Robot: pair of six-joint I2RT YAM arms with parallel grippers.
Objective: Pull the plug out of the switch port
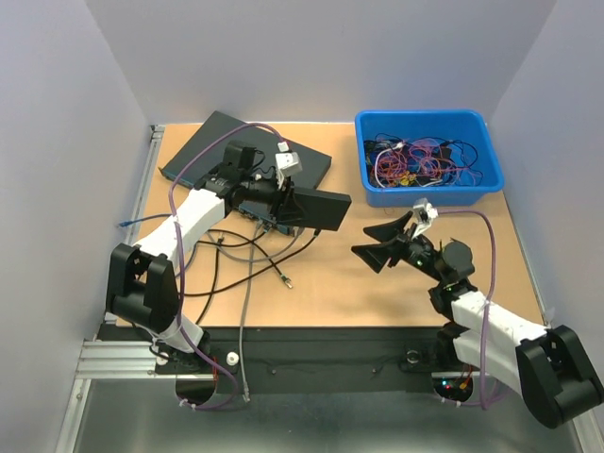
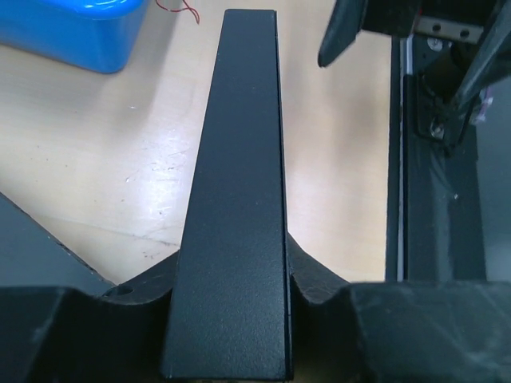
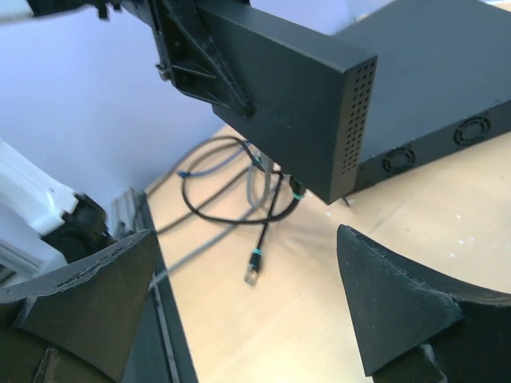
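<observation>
Switch (image 1: 319, 209) is pinched at one end by the left tool (image 1: 289, 198) and held off the surface (image 1: 377, 293). Right tool (image 1: 382, 243) is spread wide, near the switch but apart from it. A loose plug (image 3: 252, 274) on the surface below the switch is seen clearly in the right wrist and top views. Another cable (image 3: 279, 203) is seen reaching the switch's underside. The ports are hidden throughout. The left wrist view is partly blocked by the switch's edge.

The left gripper (image 1: 294, 203) clamps a small black switch (image 1: 319, 208). Cables (image 1: 241, 257) trail from under it, perhaps still plugged in. A loose plug (image 1: 287, 282) lies on the table (image 1: 377, 293). The right gripper (image 1: 366, 242) hangs nearby, jaws wide apart.
</observation>
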